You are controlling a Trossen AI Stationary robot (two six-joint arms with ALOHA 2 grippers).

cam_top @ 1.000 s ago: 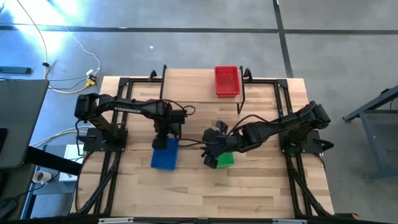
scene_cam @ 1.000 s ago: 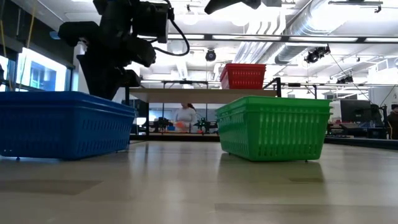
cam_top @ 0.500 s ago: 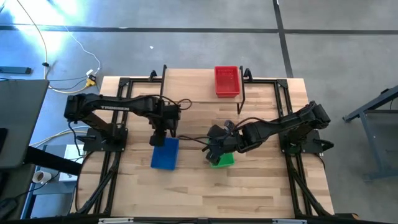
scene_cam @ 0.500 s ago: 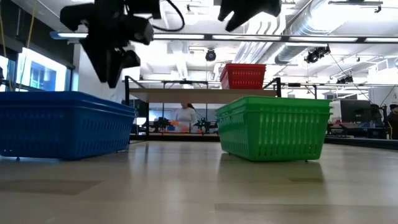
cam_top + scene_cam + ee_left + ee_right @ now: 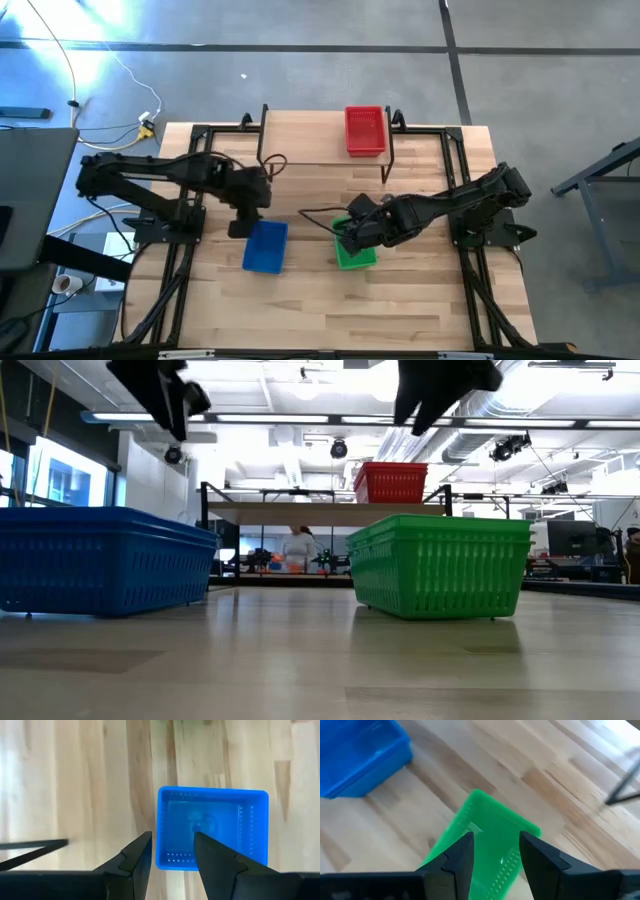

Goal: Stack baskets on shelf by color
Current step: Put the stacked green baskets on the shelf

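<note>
Heads up: your left arm has lifted clear in the last second. Nearest you, the blue basket (image 5: 265,247) and green basket (image 5: 355,250) sit on the worktop (image 5: 400,300), nothing holding them. Your left gripper (image 5: 170,851) has pulled back off the blue one, jaws apart and empty. Your right gripper (image 5: 495,851) hangs over the green one, jaws apart too. Farther back, one red basket (image 5: 365,130) sits on the shelf (image 5: 300,145). So blue and green probably still need shelving.
</note>
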